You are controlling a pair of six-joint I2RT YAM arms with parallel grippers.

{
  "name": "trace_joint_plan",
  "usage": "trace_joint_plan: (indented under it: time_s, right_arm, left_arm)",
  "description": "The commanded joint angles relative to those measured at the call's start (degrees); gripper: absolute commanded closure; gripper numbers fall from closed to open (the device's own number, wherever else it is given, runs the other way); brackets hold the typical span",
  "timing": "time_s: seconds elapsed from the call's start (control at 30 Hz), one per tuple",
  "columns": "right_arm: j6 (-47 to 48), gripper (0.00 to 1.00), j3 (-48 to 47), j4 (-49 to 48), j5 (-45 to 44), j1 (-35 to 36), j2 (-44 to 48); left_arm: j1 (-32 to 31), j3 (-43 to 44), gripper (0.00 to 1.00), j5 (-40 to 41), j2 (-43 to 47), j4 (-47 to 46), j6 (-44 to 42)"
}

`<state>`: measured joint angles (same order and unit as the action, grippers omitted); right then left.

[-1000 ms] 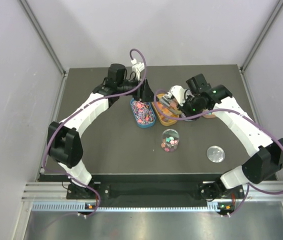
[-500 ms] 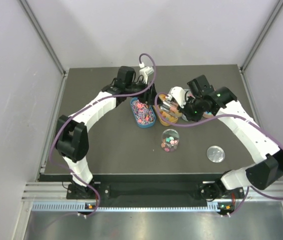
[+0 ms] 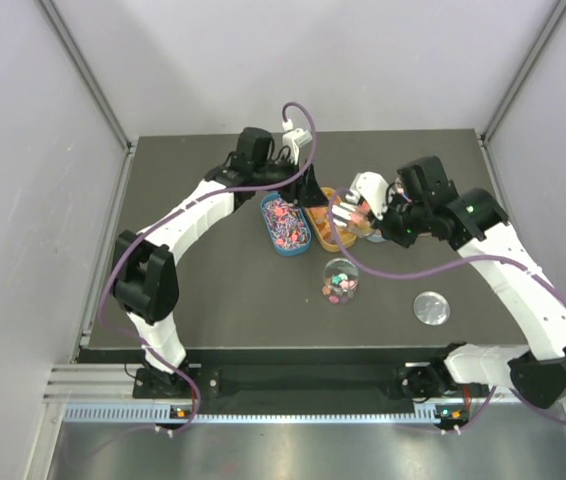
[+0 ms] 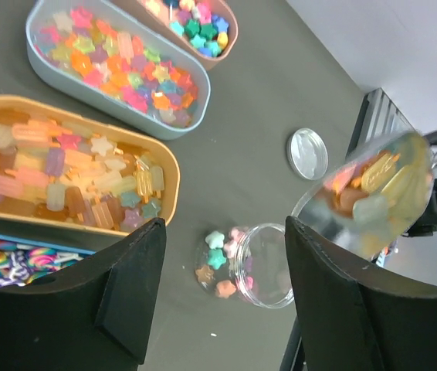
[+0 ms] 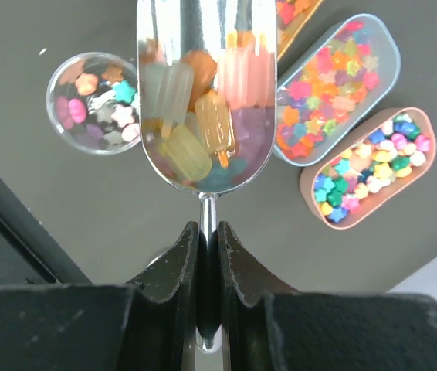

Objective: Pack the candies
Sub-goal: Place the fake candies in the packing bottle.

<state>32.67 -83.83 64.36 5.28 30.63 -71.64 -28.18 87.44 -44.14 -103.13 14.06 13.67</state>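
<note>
My right gripper is shut on the handle of a metal scoop that holds several popsicle-shaped gummy candies. In the top view it holds the scoop above the orange tray. The clear jar stands left of the scoop with a few star candies inside; it also shows in the top view. My left gripper is open and empty behind the jar, over the trays' far end in the top view.
The orange tray, a grey-blue tray and a pink tray hold more candies. A blue tray holds pink-purple sweets. The jar's lid lies flat at the right front.
My right gripper has lifted the loaded scoop out of the orange tray and drawn back to the right. My left gripper has shifted right, over the trays.
</note>
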Motion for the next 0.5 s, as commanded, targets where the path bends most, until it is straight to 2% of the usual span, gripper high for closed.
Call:
trace_joint_plan:
  time_s: [0.0,0.2,0.47]
  right_arm:
    - [2.0,1.00,4.6,-2.6,3.3,0.4,4.9]
    - [4.0,1.00,14.3,-5.9,5.8,0.4,9.2]
    - [5.8,1.00,18.1,-3.6,5.8,0.4,12.0]
  left_arm:
    - [0.3,6.5,0.32,-1.1,2.8,-1.1,-1.9]
    - [2.9,10.5,0.32,-0.2,4.6,1.1,-4.3]
    - [7.5,9.2,0.32,1.2,4.1,1.4,-5.6]
